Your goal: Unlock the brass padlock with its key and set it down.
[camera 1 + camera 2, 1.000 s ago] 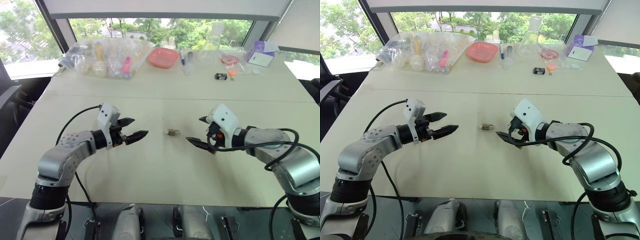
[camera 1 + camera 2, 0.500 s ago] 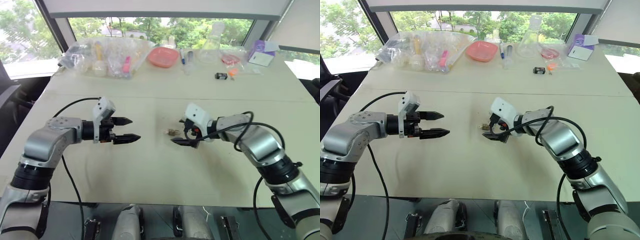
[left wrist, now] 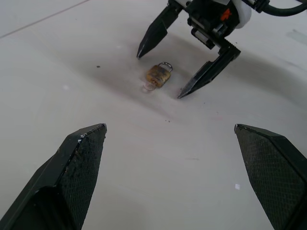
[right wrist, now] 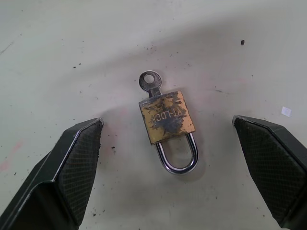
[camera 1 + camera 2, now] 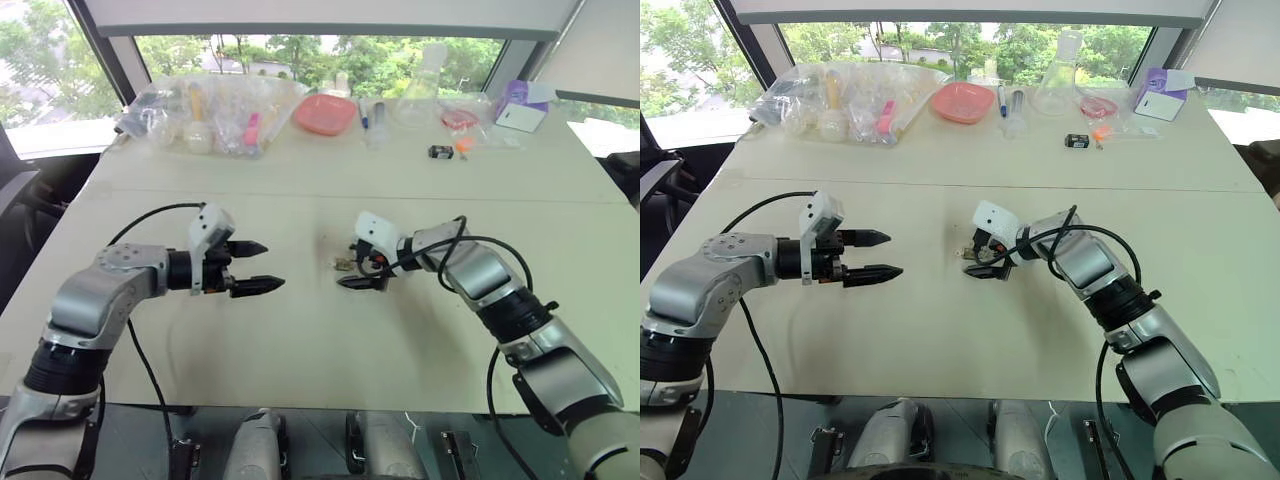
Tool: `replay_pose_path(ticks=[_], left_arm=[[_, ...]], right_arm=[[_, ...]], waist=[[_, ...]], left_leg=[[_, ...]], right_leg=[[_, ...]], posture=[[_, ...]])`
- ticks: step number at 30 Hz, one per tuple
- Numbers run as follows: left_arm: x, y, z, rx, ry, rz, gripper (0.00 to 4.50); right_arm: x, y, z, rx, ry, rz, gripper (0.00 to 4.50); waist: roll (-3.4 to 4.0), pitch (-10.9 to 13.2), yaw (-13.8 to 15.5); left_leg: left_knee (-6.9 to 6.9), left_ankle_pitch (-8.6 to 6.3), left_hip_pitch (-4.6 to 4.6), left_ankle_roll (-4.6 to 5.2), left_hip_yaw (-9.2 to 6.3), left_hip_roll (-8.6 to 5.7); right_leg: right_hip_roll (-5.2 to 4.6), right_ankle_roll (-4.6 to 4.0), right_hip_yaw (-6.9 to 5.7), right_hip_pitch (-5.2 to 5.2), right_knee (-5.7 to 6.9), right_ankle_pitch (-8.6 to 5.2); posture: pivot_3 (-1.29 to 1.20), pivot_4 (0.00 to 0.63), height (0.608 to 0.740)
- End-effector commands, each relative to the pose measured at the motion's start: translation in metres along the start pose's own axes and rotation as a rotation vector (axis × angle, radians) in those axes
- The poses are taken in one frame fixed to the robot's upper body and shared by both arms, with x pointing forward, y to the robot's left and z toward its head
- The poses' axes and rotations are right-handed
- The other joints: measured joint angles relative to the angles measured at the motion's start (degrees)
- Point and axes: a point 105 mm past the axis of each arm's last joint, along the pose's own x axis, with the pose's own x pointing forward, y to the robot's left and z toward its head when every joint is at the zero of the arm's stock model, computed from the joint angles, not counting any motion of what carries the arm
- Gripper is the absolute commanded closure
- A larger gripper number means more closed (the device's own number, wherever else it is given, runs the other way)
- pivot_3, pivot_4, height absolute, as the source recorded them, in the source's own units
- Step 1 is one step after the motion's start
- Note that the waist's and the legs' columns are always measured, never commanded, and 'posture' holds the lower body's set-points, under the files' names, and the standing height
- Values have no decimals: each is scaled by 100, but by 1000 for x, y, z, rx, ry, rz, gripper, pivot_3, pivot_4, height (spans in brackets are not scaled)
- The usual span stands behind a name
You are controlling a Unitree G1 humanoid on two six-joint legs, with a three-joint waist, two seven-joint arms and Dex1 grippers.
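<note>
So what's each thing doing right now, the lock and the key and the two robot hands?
brass padlock: lying flat on the table, shackle closed, held by nothing.
key: sitting in the padlock's base, head sticking out.
right gripper: open, fingers apart on either side of the padlock, not touching it.
left gripper: open, holding nothing, off to the side of the padlock.

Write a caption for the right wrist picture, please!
Open right gripper hovering over the brass padlock, which lies flat on the table with its key in.
</note>
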Motion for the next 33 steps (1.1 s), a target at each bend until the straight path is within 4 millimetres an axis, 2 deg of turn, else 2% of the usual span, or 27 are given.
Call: replay_pose_path(ticks=[1,7,9,11,13,16,21,24,26,29,33], left_arm=[[-2,-3,9,21,-33,8,17],[-1,-1,9,18,-32,12,17],[-1,1,10,9,-43,16,17],[2,10,19,-68,-144,19,17],[6,21,29,-132,-238,24,17],[12,32,42,-210,-338,4,17],[29,34,56,-230,-377,-94,17],[35,33,65,-239,-404,-147,17],[40,31,67,-225,-397,-175,572],[50,29,66,-194,-366,-199,1757],[54,32,70,-203,-384,-204,1757]], right_arm=[[6,-2,1,-18,-5,6,890],[9,3,0,-91,5,23,3833],[5,0,0,-146,13,-8,3826],[-16,-4,31,-383,-100,-124,3826],[-34,-3,56,-487,-193,-204,3826],[-52,-2,77,-533,-275,-283,3826],[-67,6,96,-540,-342,-330,3826],[-70,8,102,-539,-356,-352,3826],[-71,8,104,-536,-358,-363,3826],[-71,9,105,-541,-358,-373,3826],[-71,11,107,-538,-363,-373,3826]], waist=[[0,0,-13],[0,-1,-12],[1,-1,-8],[3,1,39],[3,2,55],[1,3,22],[2,2,0],[2,2,6],[2,2,5],[2,2,6],[2,2,6]], left_leg=[[0,0,2,0,0,0],[0,3,5,-5,-1,2],[1,3,5,-5,0,2],[1,3,5,-5,-1,2],[6,3,-3,-6,-2,-3],[8,4,-4,-6,-2,-5],[3,6,0,-11,2,-2],[4,7,0,-13,11,-3],[4,7,-1,-13,12,-3],[4,7,-1,-13,13,-3],[4,7,-1,-12,14,-3]], right_leg=[[1,0,0,1,1,0],[2,0,0,2,7,0],[2,0,0,3,7,0],[1,0,0,3,7,0],[-5,0,-4,1,7,0],[-5,2,-2,0,6,1],[2,2,-4,0,6,1],[2,1,-5,1,6,1],[2,2,-4,1,5,1],[2,1,-4,1,5,1],[2,2,-4,1,5,1]], posture=[[0,150,733],[0,150,733],[0,150,733],[0,150,733],[0,150,733],[0,150,733],[0,150,733],[0,150,733],[0,150,733],[0,150,733],[0,150,733]])
